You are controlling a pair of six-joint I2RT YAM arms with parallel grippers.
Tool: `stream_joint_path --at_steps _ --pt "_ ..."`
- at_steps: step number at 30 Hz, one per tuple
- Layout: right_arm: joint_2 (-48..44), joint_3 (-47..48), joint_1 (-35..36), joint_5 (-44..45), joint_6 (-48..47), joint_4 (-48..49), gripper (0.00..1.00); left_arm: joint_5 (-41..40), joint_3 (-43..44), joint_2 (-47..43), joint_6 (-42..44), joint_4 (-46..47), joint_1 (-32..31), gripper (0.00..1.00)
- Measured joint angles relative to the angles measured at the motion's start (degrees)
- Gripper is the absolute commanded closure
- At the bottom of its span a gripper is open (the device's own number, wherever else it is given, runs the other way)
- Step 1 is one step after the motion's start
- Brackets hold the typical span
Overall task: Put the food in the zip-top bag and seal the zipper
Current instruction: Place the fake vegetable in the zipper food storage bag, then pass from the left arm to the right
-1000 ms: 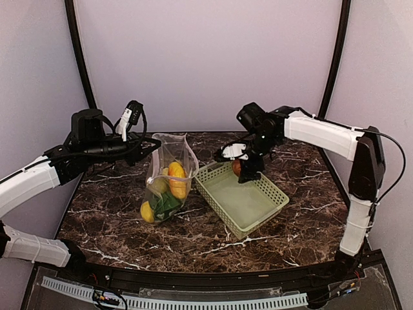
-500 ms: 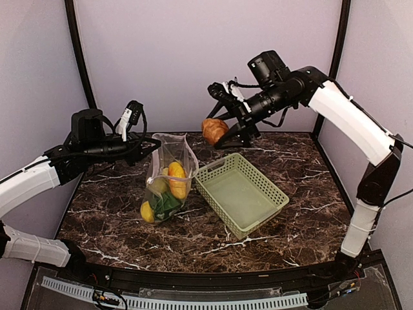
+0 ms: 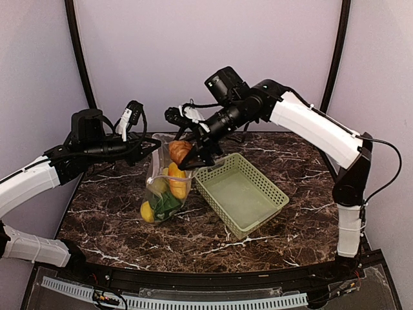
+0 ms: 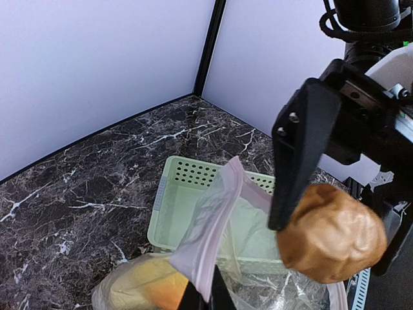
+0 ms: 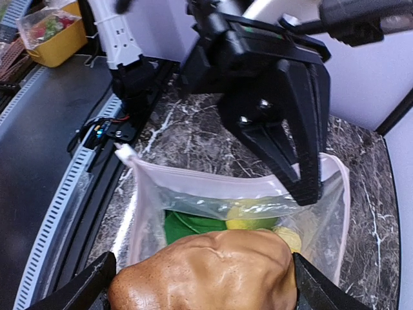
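Observation:
The zip-top bag [image 3: 161, 188] stands upright on the marble table, its mouth held up. My left gripper [image 3: 153, 146] is shut on the pinkish zipper strip [image 4: 216, 236] at the rim. Food lies inside the bag: a yellow lemon [image 3: 148, 211], an orange piece [image 3: 177, 179] and green pieces [image 3: 167, 203]. My right gripper [image 3: 183, 152] is shut on the brown croissant [image 5: 206, 271], which fills the gap between its jaws. The croissant [image 4: 332, 232] hangs just above the open mouth of the bag [image 5: 239, 194].
A pale green perforated basket [image 3: 242, 194] sits right of the bag, touching it, with nothing showing inside. The right arm's forearm [image 3: 303, 126] reaches across above the basket's far corner. Dark frame posts [image 3: 80, 58] stand at the back corners.
The right arm lifted the croissant out of the basket, swung up and left, and now holds it over the bag's mouth. The left arm and the bag have not moved.

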Motion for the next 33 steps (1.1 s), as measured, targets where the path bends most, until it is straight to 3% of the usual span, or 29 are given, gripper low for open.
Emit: stream_joint_path --at_steps 3,12,18,22,27,29,32,33 --pt "2.82 1.73 0.5 5.11 1.99 2.36 0.02 0.0 0.0 0.0 0.0 0.0 0.0 0.99" --pt "0.66 0.13 2.1 10.25 3.04 4.87 0.01 -0.11 0.0 -0.02 0.0 -0.09 0.0 0.99" --pt "-6.43 -6.45 2.71 8.46 -4.52 1.53 0.17 -0.09 0.0 -0.02 0.0 -0.09 0.0 0.99" --pt "-8.13 -11.61 5.22 11.93 -8.94 -0.02 0.23 -0.09 0.0 -0.02 0.0 -0.09 0.0 0.99" --pt "-5.99 -13.97 8.41 19.54 -10.73 0.42 0.43 -0.02 0.0 -0.02 0.0 -0.11 0.0 0.99" --pt "-4.37 -13.97 9.31 22.43 -10.4 0.85 0.58 0.0 0.0 -0.02 0.0 -0.11 0.0 0.99" --pt "-2.6 -13.73 9.7 24.98 -10.27 1.33 0.98 0.02 0.0 -0.02 0.0 -0.11 0.0 0.99" --pt "-2.12 -13.42 9.75 25.68 -10.25 1.4 1.0 0.07 0.0 -0.02 0.0 -0.11 0.0 0.93"
